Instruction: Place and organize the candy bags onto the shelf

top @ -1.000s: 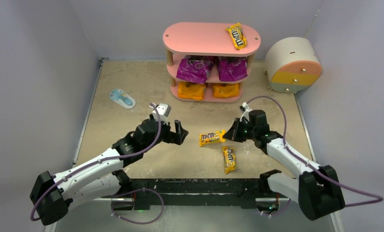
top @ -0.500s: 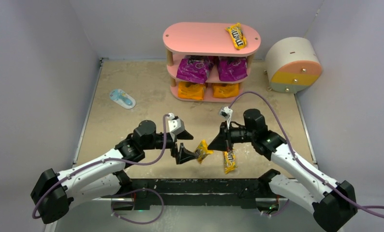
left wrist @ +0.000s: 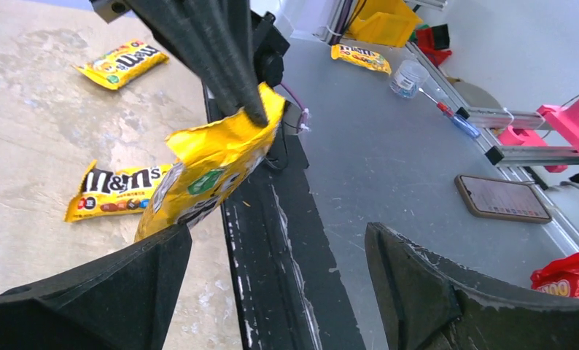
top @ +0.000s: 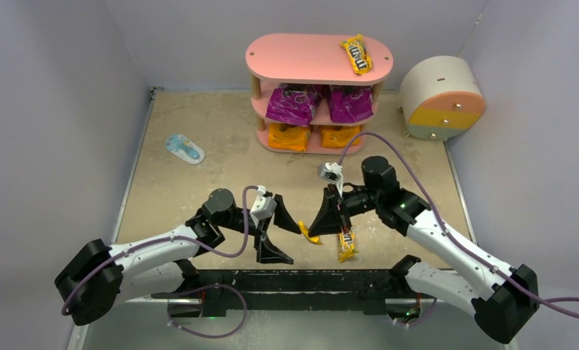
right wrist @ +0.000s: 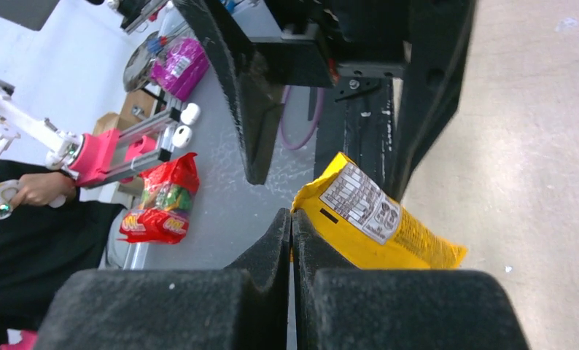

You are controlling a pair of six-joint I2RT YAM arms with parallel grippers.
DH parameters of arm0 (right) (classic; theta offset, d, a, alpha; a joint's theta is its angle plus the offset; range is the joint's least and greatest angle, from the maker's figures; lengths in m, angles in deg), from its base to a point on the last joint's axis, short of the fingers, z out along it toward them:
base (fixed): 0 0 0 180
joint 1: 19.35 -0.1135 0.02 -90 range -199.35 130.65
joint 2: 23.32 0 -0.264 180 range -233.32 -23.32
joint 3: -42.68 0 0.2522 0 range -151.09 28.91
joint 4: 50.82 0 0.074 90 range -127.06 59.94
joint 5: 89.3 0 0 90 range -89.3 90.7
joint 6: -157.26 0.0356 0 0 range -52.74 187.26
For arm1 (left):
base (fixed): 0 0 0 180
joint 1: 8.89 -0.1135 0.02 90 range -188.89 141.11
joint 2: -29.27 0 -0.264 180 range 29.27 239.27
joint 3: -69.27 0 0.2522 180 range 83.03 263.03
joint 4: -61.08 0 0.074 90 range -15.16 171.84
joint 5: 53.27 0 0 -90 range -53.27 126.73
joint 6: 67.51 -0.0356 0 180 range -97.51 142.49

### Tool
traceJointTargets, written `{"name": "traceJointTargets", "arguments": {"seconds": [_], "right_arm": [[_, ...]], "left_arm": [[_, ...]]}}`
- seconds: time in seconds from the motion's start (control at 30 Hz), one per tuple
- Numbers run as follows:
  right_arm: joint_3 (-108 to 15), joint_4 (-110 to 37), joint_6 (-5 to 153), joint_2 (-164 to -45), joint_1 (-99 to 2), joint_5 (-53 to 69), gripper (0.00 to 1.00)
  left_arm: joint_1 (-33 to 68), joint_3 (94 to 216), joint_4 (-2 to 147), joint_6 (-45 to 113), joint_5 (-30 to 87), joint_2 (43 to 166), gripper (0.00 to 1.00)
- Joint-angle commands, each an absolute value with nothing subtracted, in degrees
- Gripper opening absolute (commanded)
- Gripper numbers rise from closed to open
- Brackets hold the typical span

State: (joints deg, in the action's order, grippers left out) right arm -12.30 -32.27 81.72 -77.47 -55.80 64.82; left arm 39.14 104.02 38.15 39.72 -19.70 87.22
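A yellow M&M's candy bag (top: pixel 308 235) hangs above the table's near edge, and my right gripper (top: pixel 319 229) is shut on its top corner (right wrist: pixel 378 226). My left gripper (top: pixel 279 238) stands open just left of it; the bag's lower end (left wrist: pixel 199 168) sits by one fingertip (left wrist: pixel 171 244), not between the jaws. A second yellow bag (top: pixel 345 244) lies flat on the table, and a further one (left wrist: pixel 122 62) shows in the left wrist view. On the pink shelf (top: pixel 301 60) there is a yellow bag (top: pixel 356 53) on top, purple bags (top: pixel 294 104) in the middle and orange bags (top: pixel 289 136) at the bottom.
A round cream drawer unit (top: pixel 443 98) stands at the back right. A pale blue flat packet (top: pixel 184 148) lies at the left. The black front rail (top: pixel 301 281) runs right under both grippers. Grey walls close in the table on three sides.
The right gripper lifted the yellow bag off the table and carried it left toward the near edge. The left gripper swung down and right to meet it, jaws turned toward the bag.
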Motion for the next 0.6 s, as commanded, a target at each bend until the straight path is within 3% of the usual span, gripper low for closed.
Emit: {"name": "traceJointTargets", "arguments": {"seconds": [0.0, 0.3, 0.57], "right_arm": [[-17.0, -29.9, 78.2, -78.8, -57.7, 69.7, 0.00], [-19.0, -25.0, 73.2, -79.0, -61.0, 69.8, 0.00], [-18.9, -22.0, 70.9, -78.9, -62.1, 70.4, 0.00]], "left_arm": [[39.1, 106.2, 28.3, 44.3, -24.1, 91.4, 0.93], [39.1, 107.9, 32.4, 42.0, -23.2, 91.6, 0.89], [39.1, 111.7, 54.9, 30.0, -14.9, 83.8, 0.89]]}}
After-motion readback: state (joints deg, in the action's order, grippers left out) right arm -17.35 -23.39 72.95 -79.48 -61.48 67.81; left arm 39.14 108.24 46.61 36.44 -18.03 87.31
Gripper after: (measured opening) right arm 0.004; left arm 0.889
